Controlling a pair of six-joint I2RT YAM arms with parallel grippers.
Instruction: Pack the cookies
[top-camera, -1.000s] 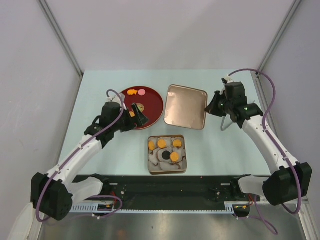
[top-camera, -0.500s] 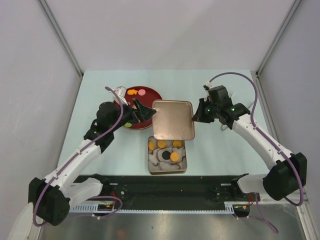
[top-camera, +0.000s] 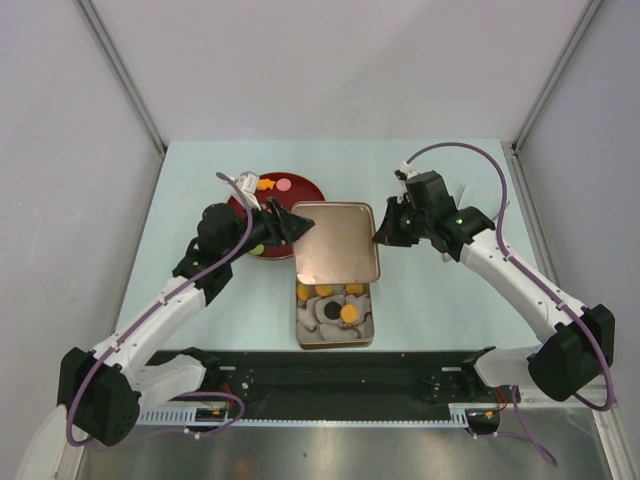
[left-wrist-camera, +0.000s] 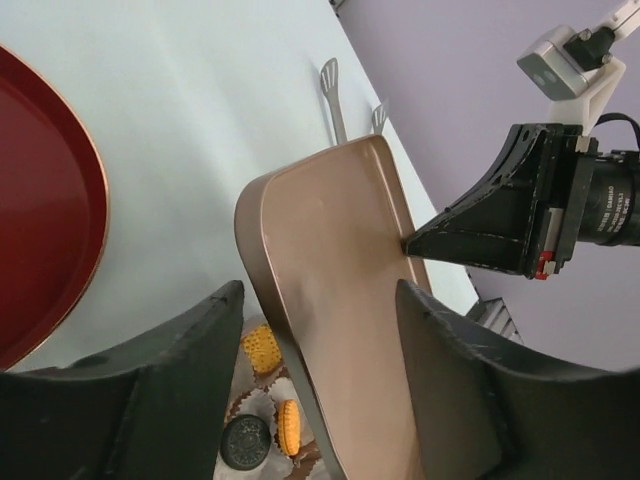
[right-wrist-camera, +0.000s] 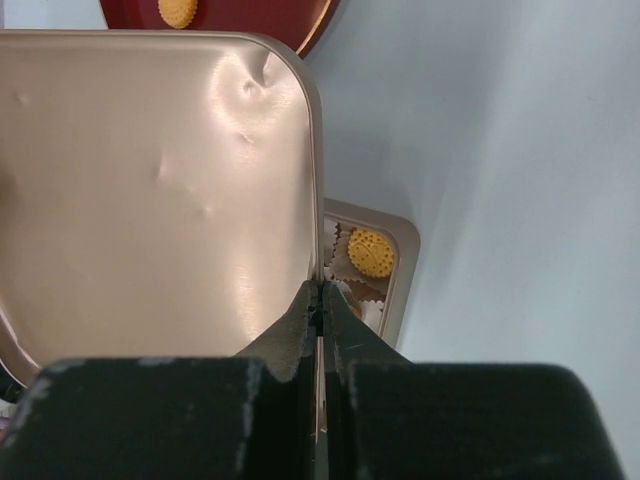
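My right gripper (top-camera: 379, 237) is shut on the right edge of the copper tin lid (top-camera: 336, 243), holding it tilted above the far part of the open tin (top-camera: 335, 345). The pinch shows in the right wrist view (right-wrist-camera: 319, 295), on the lid (right-wrist-camera: 150, 190). My left gripper (top-camera: 297, 228) is open, its jaws standing either side of the lid's left edge (left-wrist-camera: 345, 260). Orange cookies (top-camera: 349, 313) and a dark one (top-camera: 329, 311) lie in paper cups in the tin. More cookies, orange (top-camera: 264, 184) and pink (top-camera: 284, 184), lie on the red plate (top-camera: 305, 192).
The red plate is just left of the lid, partly under my left arm. Metal tongs (left-wrist-camera: 333, 90) lie on the table beyond the lid. The tin sits near the table's front edge, between the two arm bases.
My right gripper has carried the lid left from just beyond the tin to over the tin. My left gripper has swung from the plate to the lid's left edge.
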